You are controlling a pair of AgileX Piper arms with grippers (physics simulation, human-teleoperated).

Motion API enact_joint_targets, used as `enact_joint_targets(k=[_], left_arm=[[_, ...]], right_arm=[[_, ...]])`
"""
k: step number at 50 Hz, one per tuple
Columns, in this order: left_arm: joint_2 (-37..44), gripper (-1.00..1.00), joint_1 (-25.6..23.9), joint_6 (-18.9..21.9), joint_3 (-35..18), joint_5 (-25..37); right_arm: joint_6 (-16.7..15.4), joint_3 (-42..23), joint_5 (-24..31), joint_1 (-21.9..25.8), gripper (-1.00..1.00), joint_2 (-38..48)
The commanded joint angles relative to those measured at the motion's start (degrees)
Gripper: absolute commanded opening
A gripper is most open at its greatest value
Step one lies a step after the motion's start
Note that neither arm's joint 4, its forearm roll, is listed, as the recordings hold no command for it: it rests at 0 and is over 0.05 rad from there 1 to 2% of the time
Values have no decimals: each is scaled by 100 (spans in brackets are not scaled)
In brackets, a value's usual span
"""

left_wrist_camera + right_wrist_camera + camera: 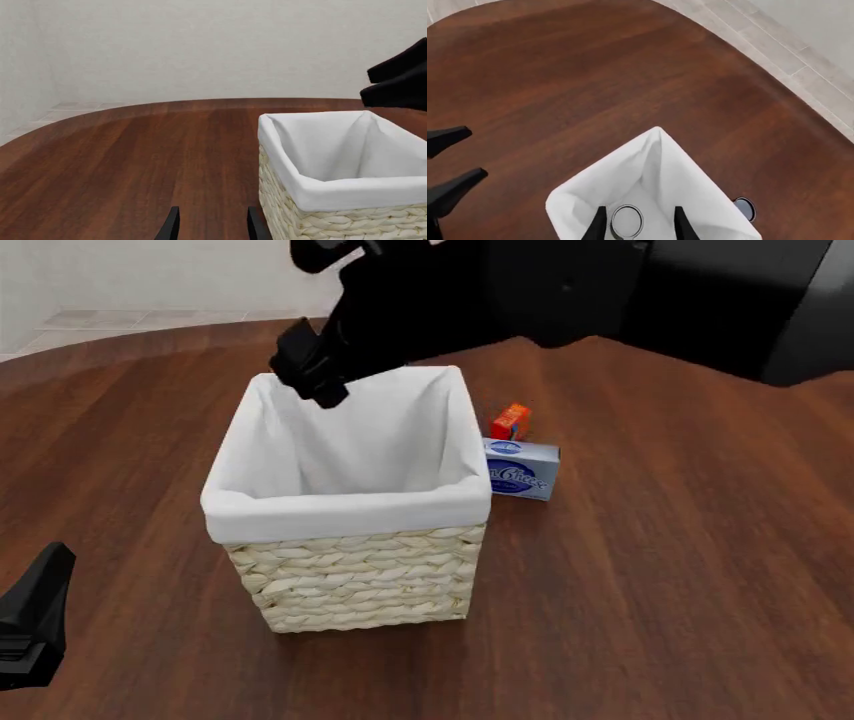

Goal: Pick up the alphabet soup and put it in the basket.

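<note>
- Below, in the left wrist view, the left gripper [212, 225] is seen parted and unloaded above the surface [133, 150], beside the basket [333, 220].
- From the front, the right gripper [314, 365] is held over the basket's far rim; its grip cannot be told.
- In the right wrist view, the right gripper's fingers [595, 225] are spread, and the alphabet soup [626, 220] is seen between them, down inside the liner.
</note>
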Motion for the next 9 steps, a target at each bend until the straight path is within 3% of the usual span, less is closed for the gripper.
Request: enact_joint_targets(k=[1,9], left_arm=[[0,100,0,0,0,0],[0,100,0,0,0,0]], right_arm=[[14,-94,101,94,100,-413],[-30,-106,111,112,100,-626]])
